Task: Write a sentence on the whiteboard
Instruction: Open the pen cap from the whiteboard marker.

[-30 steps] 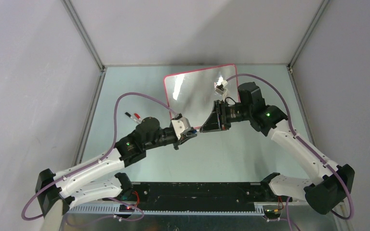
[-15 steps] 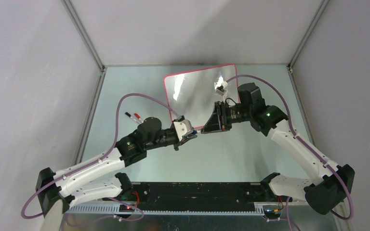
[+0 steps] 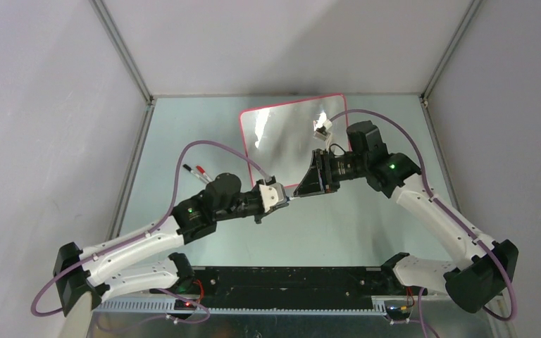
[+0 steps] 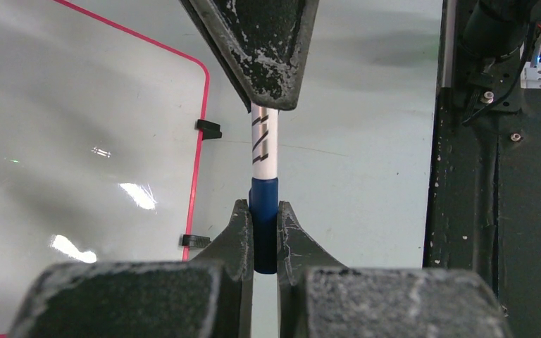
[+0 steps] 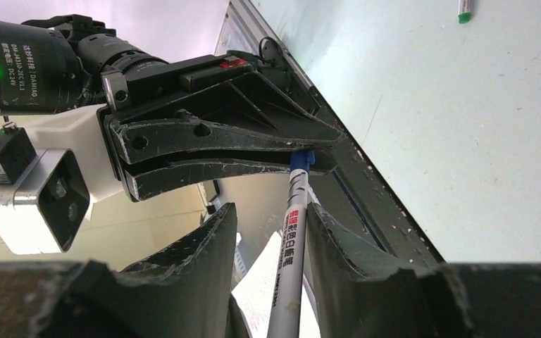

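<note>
Where the board [image 3: 275, 137] sits at the far middle of the table [image 3: 204, 141], we see its glossy white face catching glare inside a thin red frame. Whether anything is written on it we cannot tell. Two small black feet [image 4: 209, 129] stick out from its edge in the left wrist view.

Just beside that edge, a marker [image 4: 264, 144] stretches between our two claws. Its blue cap [image 4: 264, 211] sits in the left claw [image 3: 284, 200], whose jaws are pinched tight on it. The white barrel, printed with dark lettering, runs on into the right claw [image 5: 271, 218]. From that wrist we see the fingers [image 5: 197, 267] standing wider than the barrel, with a clear gap on one side and the barrel close against the other finger. This claw is loosely parted around the marker rather than clamped on it.

Both arms bend inward, with their tips facing each other. Well to the left on the table lie two pens [image 3: 194, 169], side by side, one tipped black and one red.
</note>
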Controlling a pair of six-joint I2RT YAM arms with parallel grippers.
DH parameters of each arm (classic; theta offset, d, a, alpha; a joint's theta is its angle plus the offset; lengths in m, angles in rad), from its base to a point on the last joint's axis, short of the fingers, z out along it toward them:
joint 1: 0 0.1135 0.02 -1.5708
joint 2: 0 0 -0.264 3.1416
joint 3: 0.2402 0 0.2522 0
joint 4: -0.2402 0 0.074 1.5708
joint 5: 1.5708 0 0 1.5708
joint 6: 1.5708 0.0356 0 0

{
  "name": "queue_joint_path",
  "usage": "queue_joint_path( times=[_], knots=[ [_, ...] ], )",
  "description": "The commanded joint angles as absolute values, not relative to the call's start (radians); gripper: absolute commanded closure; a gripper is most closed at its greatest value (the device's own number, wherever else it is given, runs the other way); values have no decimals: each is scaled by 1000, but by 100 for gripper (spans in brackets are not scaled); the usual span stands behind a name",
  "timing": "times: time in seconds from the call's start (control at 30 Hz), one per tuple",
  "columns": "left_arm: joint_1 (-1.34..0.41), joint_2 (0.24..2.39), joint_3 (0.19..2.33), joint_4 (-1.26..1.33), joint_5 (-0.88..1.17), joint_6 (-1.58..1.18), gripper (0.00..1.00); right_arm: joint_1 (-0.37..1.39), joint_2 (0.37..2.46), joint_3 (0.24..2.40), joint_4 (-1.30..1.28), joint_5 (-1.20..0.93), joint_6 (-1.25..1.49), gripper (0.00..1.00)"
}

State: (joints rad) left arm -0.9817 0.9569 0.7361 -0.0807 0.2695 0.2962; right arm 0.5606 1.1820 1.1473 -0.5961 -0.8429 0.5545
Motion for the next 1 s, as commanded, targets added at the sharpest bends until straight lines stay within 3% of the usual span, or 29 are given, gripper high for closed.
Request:
queue_joint_path(
  times=[0.0,0.57,0.73,0.97],
  knots=[
    [-992,974,781,-116,289,339,100,565,1191,1209,-604,-847,522,56],
    [-997,998,804,-112,276,347,100,628,1233,1218,-637,-798,489,62],
    [-997,995,798,-94,261,342,100,634,1236,1219,-635,-799,486,72],
    [-996,986,778,-60,231,336,100,639,1239,1218,-650,-790,467,100]
  ],
)
